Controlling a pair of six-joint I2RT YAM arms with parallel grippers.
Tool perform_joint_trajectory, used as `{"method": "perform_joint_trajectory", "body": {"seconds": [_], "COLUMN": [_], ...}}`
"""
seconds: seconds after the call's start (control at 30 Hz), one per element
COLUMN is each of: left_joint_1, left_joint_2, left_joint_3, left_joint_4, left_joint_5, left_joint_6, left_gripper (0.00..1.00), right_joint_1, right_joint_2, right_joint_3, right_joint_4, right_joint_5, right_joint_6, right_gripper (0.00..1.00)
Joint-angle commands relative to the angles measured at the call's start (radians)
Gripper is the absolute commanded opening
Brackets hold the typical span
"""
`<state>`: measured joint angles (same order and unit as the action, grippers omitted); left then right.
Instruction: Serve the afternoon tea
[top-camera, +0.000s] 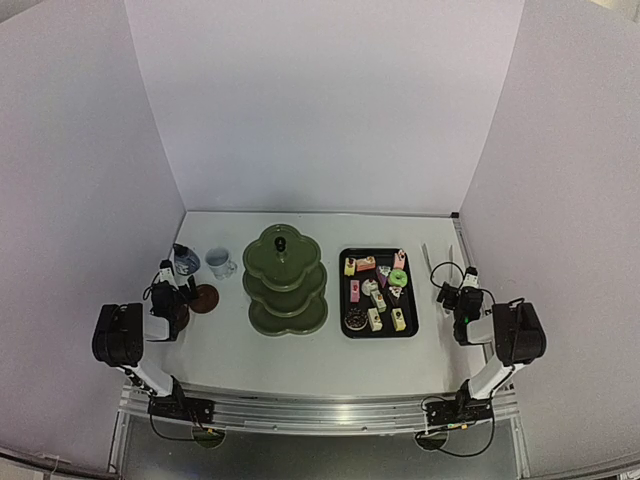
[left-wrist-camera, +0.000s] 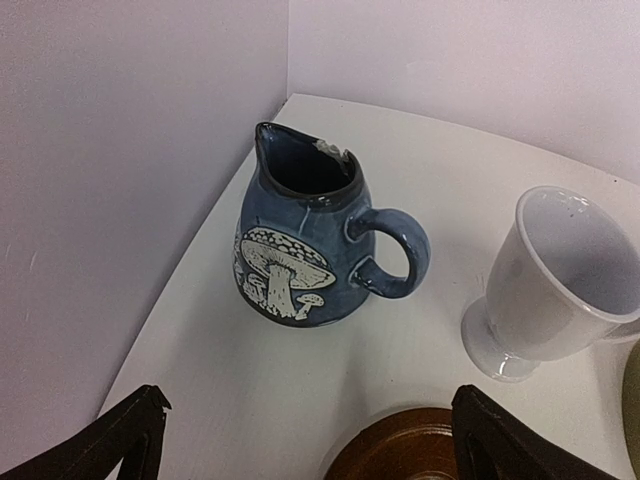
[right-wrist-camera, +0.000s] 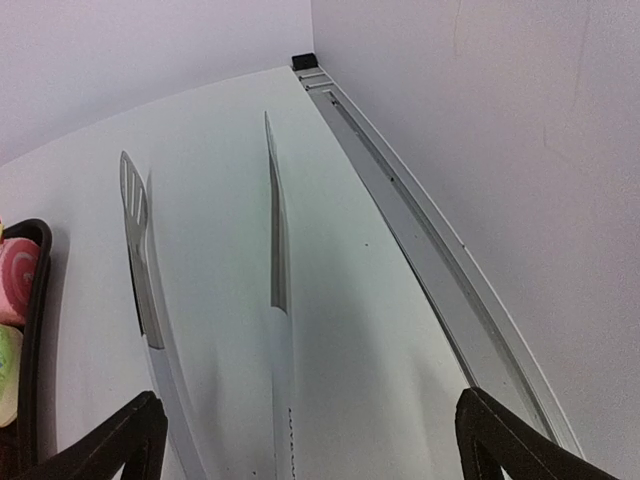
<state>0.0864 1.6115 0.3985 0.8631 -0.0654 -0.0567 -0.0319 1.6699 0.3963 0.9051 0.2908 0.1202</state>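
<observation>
The left hand (left-wrist-camera: 315, 442) is spread wide with nothing between its fingers, low over the desk (top-camera: 300, 362) and pointing at 12 o'clock; a brown coaster (left-wrist-camera: 400, 448) lies just under its tips; the blue mushroom cup (left-wrist-camera: 295, 250) stands upright straight ahead at 12, handle turned to 3; the pale footed cup (left-wrist-camera: 560, 285) stands near it at 2. This arm is much the nearer to both cups, so the next reach looks like its own. The green stand (top-camera: 285, 280) rises at 3 of the cups. The right hand (right-wrist-camera: 320, 432) is equally spread and empty; a fork and a knife run lengthwise from 6 to 12 ahead of it; the cakes (top-camera: 375, 293) sit at its 9 in the black tray (top-camera: 343, 300).
</observation>
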Motion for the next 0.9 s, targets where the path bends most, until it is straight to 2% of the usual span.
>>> {"method": "perform_joint_trajectory", "body": {"seconds": [0.0, 0.1, 0.2, 0.37, 0.5, 0.63, 0.77, 0.87], "left_joint_1": [0.005, 0.005, 0.005, 0.005, 0.005, 0.003, 0.002, 0.002], "left_joint_2": [0.01, 0.011, -0.016, -0.229, -0.418, -0.574, -0.613, -0.613], "left_joint_3": [0.021, 0.02, 0.013, 0.035, -0.001, 0.063, 0.199, 0.283], "left_joint_4": [0.028, 0.032, 0.029, -0.199, -0.331, -0.556, -0.76, -0.837], "left_joint_5": [-0.014, -0.014, -0.003, 0.156, 0.245, 0.331, 0.342, 0.3], "left_joint_6": [-0.008, -0.008, 0.0, 0.033, 0.046, 0.05, 0.039, 0.007], "left_gripper": [1.0, 1.0, 1.0, 1.0, 1.0, 1.0, 1.0, 1.0], "right_joint_1": [0.003, 0.003, 0.003, 0.003, 0.004, 0.005, 0.007, 0.007], "right_joint_2": [-0.15, -0.238, -0.299, -0.317, -0.279, -0.201, -0.083, 0.0], "right_joint_3": [0.09, 0.126, 0.155, 0.342, 0.468, 0.588, 0.737, 0.829], "right_joint_4": [-0.189, -0.293, -0.39, -0.776, -1.031, -1.226, -1.418, -1.522], "right_joint_5": [0.061, 0.077, 0.029, -0.063, -0.075, -0.085, -0.135, -0.14], "right_joint_6": [0.012, 0.019, 0.011, 0.02, 0.023, 0.046, 0.064, 0.072], "right_gripper": [0.98, 0.98, 0.98, 0.98, 0.98, 0.98, 0.98, 0.98]}}
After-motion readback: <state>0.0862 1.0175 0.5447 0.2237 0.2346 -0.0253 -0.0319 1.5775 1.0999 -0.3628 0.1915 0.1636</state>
